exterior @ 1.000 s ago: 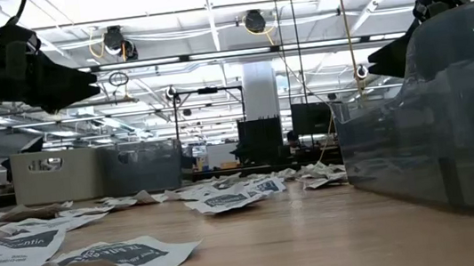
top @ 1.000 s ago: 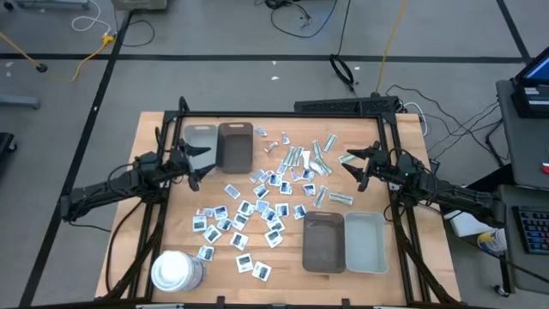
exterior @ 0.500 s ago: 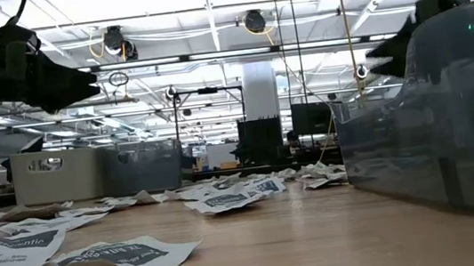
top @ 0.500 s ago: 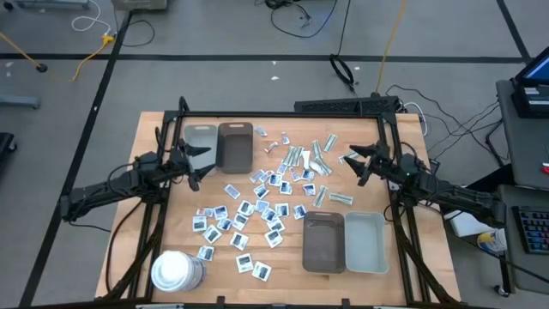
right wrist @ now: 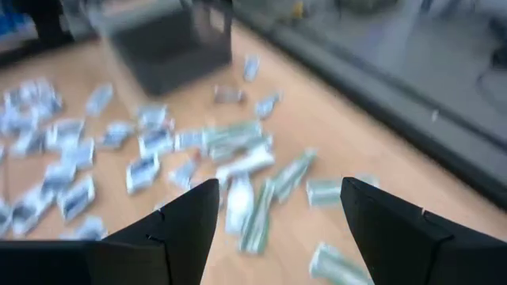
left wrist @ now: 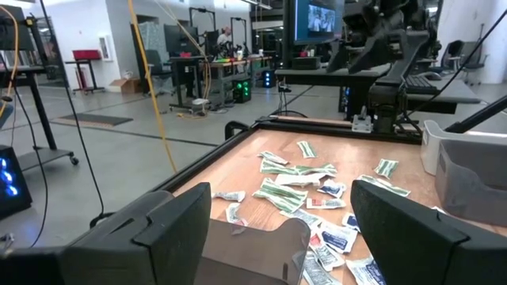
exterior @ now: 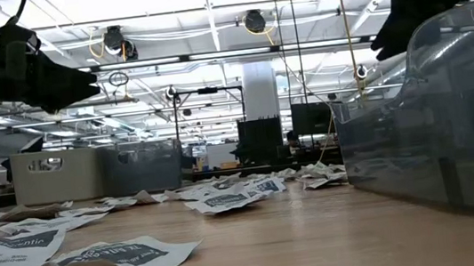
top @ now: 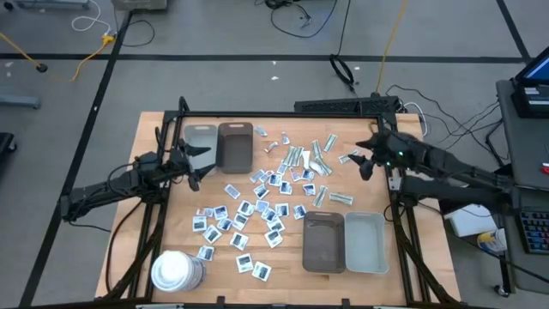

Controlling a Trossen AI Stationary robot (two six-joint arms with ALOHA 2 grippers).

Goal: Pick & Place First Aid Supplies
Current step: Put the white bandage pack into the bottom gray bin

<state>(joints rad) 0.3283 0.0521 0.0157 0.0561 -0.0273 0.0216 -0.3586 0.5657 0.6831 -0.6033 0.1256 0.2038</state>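
Where wood shows, flat square packets [top: 243, 212], crinkly strips [top: 302, 158]

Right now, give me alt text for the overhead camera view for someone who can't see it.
White packets and pale green strips litter a wooden table between two dark arms, left claw and right claw both open and empty. Two trays sit far-left, two near-right, a white cylinder near-left.

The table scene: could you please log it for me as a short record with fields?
supplies: white packets and pale green strips scattered across the table's middle
far trays: grey tray beside brown tray, near the left arm
near trays: brown tray beside grey tray, near the right arm
cylinder: white cylinder at the near left corner
left end effector: open, empty, beside the far trays
right end effector: open, empty, above the strips' edge
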